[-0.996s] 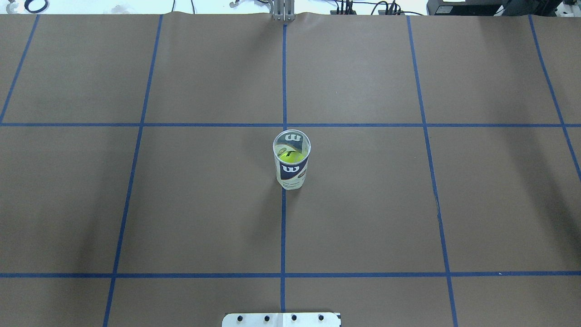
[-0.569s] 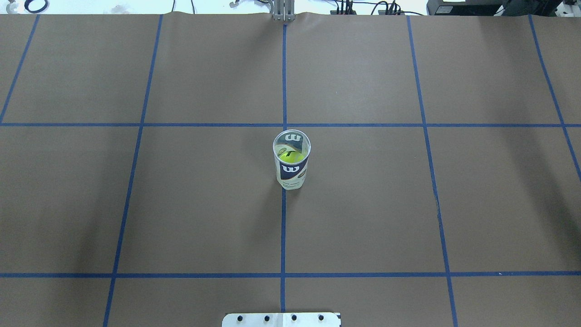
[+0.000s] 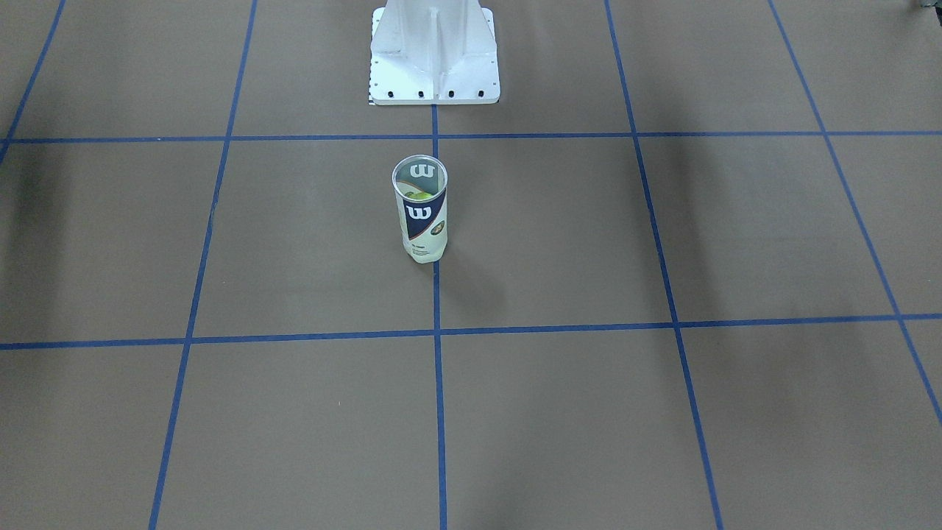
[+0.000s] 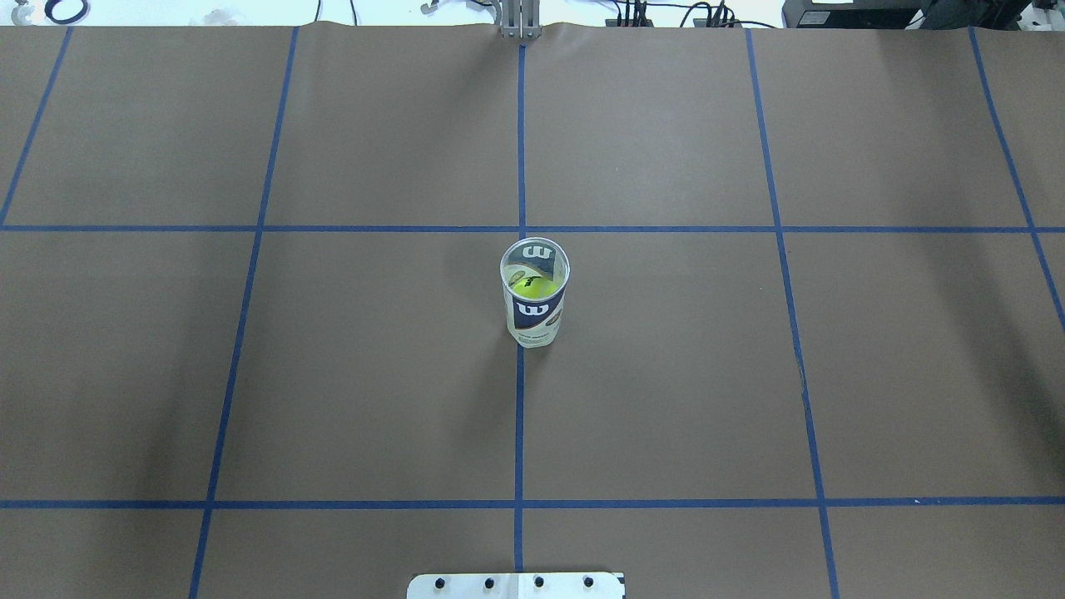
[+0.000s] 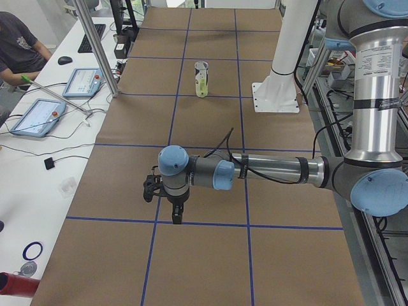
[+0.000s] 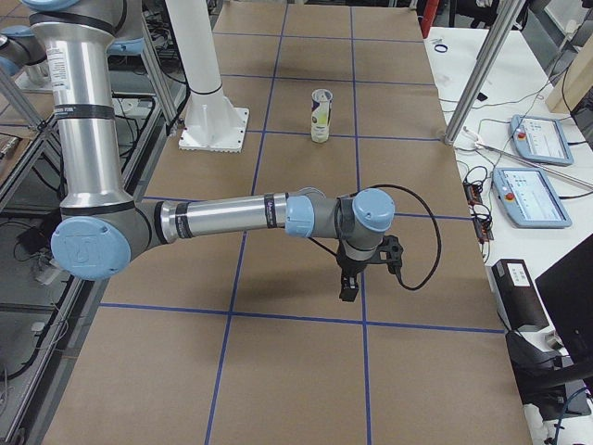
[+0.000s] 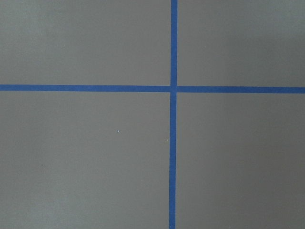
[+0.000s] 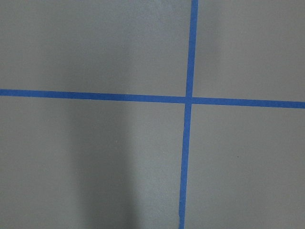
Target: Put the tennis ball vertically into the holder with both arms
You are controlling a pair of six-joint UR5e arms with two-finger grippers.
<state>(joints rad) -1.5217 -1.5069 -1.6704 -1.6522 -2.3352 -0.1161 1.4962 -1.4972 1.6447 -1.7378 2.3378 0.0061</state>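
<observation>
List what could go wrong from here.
1. The holder stands tall, narrow and unbraced on the table; a bump could topple it.
2. Its top is open, so a tip could let the tennis ball roll out.
3. The left gripper and right gripper point down over the table; a low sweep inward might clip the holder.

Opposing overhead and front views share holder (image 4: 536,309)

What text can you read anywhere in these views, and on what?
"W": white logo on the holder, on its navy label, near and far sides.
Small print below that label: too small to read.
Black mark on the ball: blurred.
Screens of the tablets: too small to read.
</observation>
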